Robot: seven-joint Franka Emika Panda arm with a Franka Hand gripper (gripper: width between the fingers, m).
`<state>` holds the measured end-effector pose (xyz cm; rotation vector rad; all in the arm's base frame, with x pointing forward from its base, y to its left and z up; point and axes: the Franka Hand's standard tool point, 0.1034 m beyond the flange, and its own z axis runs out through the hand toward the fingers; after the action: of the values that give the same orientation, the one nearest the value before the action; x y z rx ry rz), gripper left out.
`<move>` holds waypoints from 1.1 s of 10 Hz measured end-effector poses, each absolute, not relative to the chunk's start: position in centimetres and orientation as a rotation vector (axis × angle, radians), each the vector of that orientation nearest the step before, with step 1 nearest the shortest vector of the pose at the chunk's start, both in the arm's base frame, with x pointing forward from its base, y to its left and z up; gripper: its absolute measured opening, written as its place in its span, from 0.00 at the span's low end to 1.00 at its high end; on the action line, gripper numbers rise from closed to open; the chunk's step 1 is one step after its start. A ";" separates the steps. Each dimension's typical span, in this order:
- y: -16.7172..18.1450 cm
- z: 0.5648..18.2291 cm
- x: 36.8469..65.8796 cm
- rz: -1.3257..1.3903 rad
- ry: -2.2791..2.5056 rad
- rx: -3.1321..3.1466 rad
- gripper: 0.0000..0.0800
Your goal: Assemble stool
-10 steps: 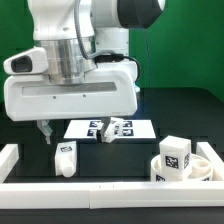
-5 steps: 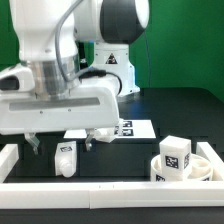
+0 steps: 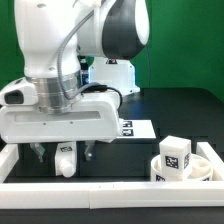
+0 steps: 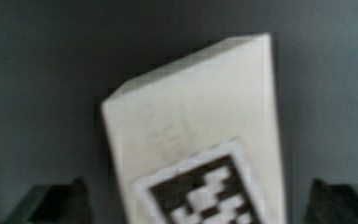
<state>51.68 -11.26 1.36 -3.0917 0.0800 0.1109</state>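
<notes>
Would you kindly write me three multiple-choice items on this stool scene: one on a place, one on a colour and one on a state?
1. Where is the leg below the gripper?
A. lifted in the air
B. on the black table, toward the exterior view's left
C. on a shelf

2. What colour is the back wall?
A. green
B. red
C. white

3. How do the jaws stand?
A. shut on the leg
B. open, one on each side of the leg
C. shut on nothing

Answers:
1 B: the leg rests on the table under the gripper.
2 A: the back wall is plain green.
3 B: the wrist view shows dark gaps between the leg and both fingers.
</notes>
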 end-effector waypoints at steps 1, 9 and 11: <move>-11.3 1.3 51.6 0.112 0.024 -3.093 0.40; -10.1 2.4 51.5 0.127 -1.045 -2.921 0.40; -10.5 2.7 51.3 0.117 -1.544 -2.679 0.40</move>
<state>51.30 -10.51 2.70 -2.6785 -1.5443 0.1168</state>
